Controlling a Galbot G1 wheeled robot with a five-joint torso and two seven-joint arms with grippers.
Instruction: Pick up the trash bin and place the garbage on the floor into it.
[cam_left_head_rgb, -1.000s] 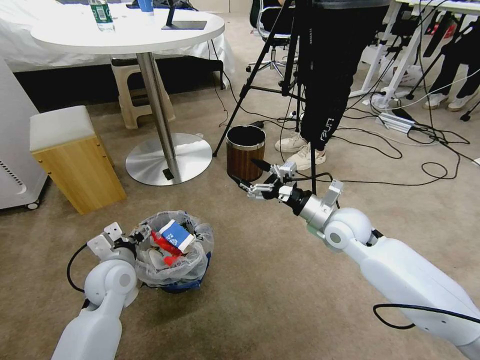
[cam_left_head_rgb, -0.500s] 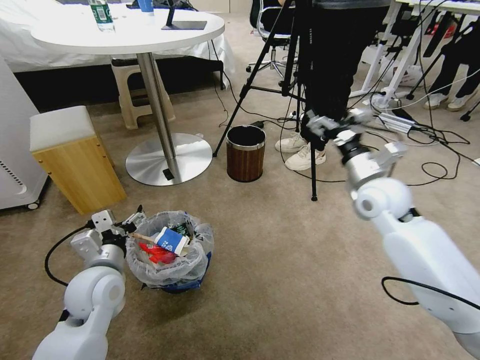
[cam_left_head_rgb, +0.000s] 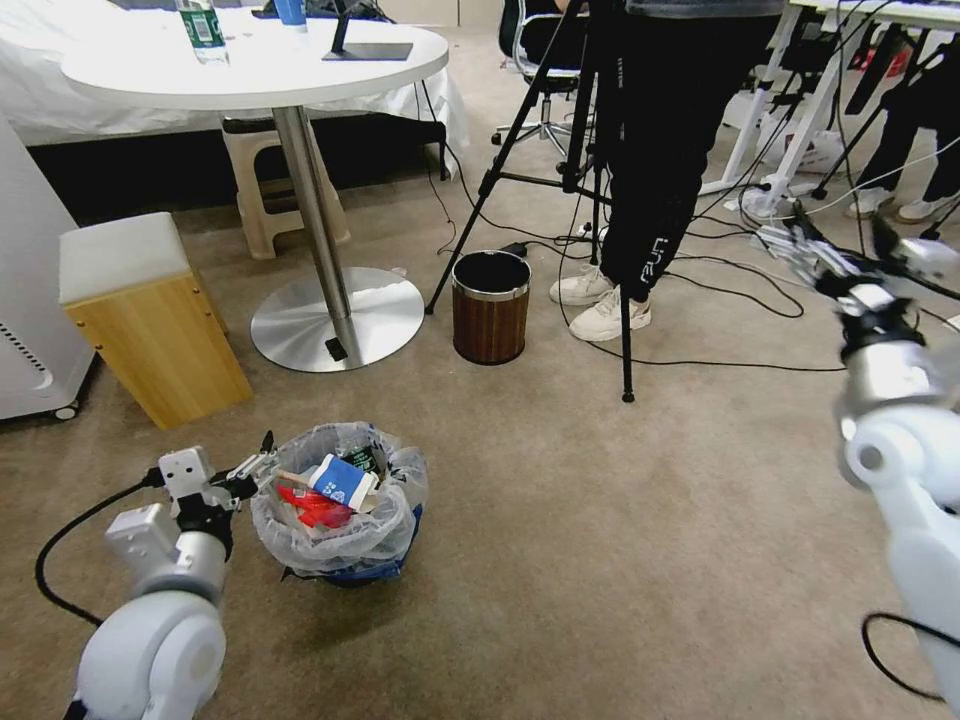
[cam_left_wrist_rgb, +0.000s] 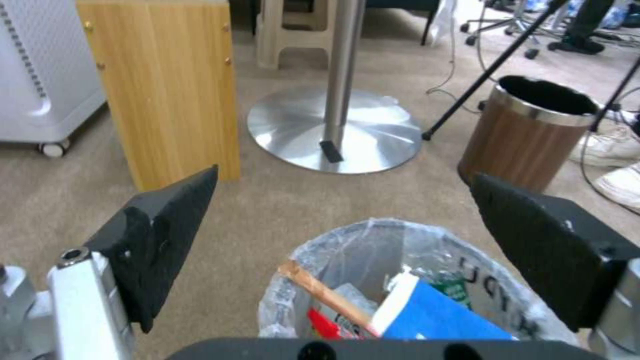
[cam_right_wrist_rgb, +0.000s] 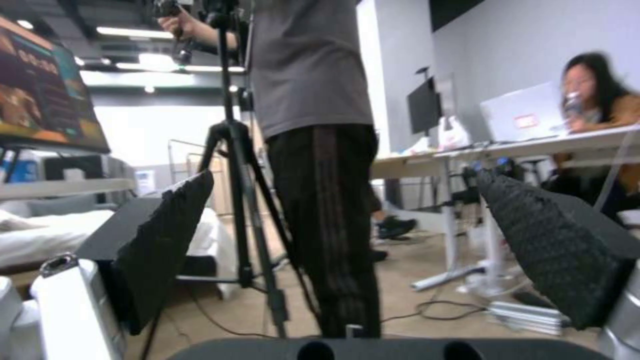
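1. Your trash bin (cam_left_head_rgb: 340, 510) stands on the beige carpet (cam_left_head_rgb: 600, 560), just beside the left gripper (cam_left_head_rgb: 258, 468), which sits off the rim with its jaws spread wide and holding nothing.
2. In the left wrist view the bin's (cam_left_wrist_rgb: 373, 240) rim lies between and beyond the two black fingers (cam_left_wrist_rgb: 167, 225).
3. A blue-white carton (cam_left_head_rgb: 343, 479), red wrappers (cam_left_head_rgb: 310, 503) and a wooden stick (cam_left_wrist_rgb: 323, 295) lie inside; what sits deeper is hidden by the bag.
4. Your right gripper (cam_left_head_rgb: 835, 255) is raised at the right, well apart, jaws wide and empty.
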